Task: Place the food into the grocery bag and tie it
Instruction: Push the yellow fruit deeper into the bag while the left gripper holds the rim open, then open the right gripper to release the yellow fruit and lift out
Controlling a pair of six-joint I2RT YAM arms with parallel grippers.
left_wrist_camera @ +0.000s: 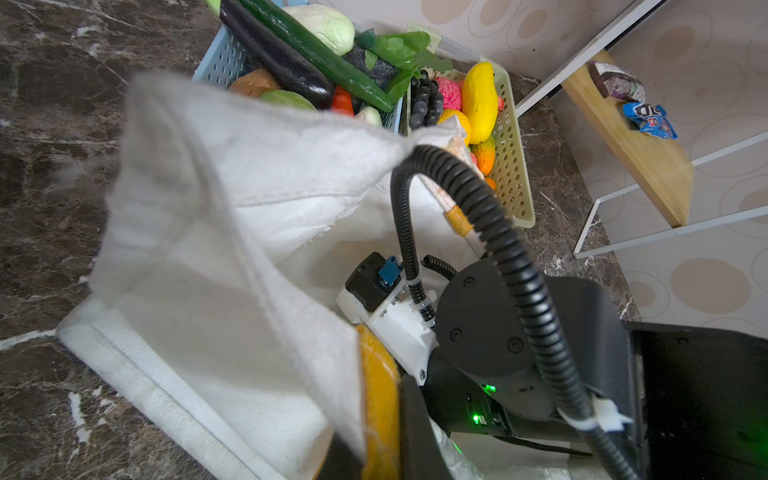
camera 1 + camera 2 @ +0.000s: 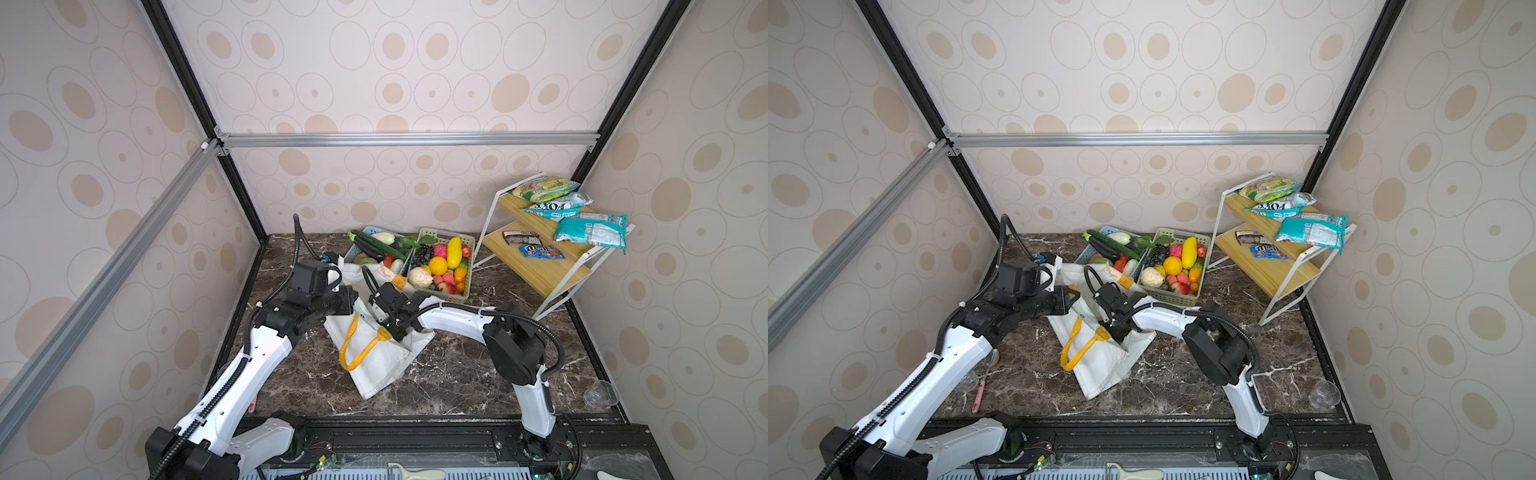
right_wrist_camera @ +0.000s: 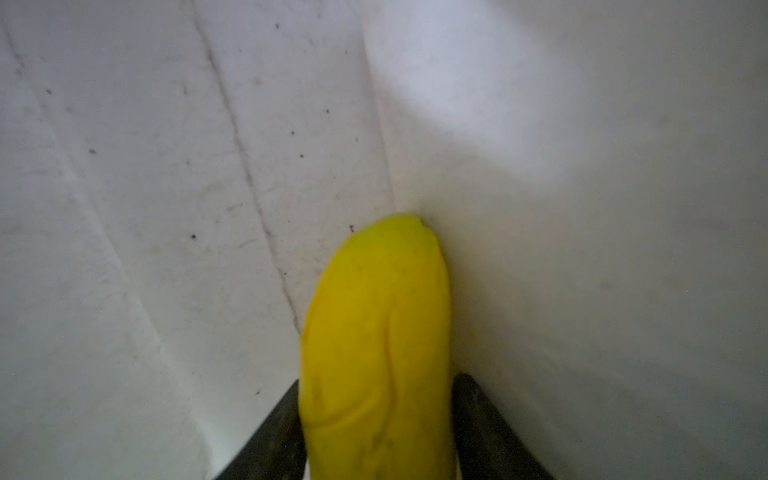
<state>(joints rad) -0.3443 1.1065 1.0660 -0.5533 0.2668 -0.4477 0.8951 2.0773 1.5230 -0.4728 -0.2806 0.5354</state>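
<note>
Both top views are taken from high above the near edge of the worktop, facing down toward the back wall, and nearly the same field is shared. The left wrist view is set close over the rim of the grocery bag, facing the green basket and shelf, which are also shown from above. The right wrist view is placed inside the bag, so near that it is filled by white fabric and a yellow fruit.
</note>
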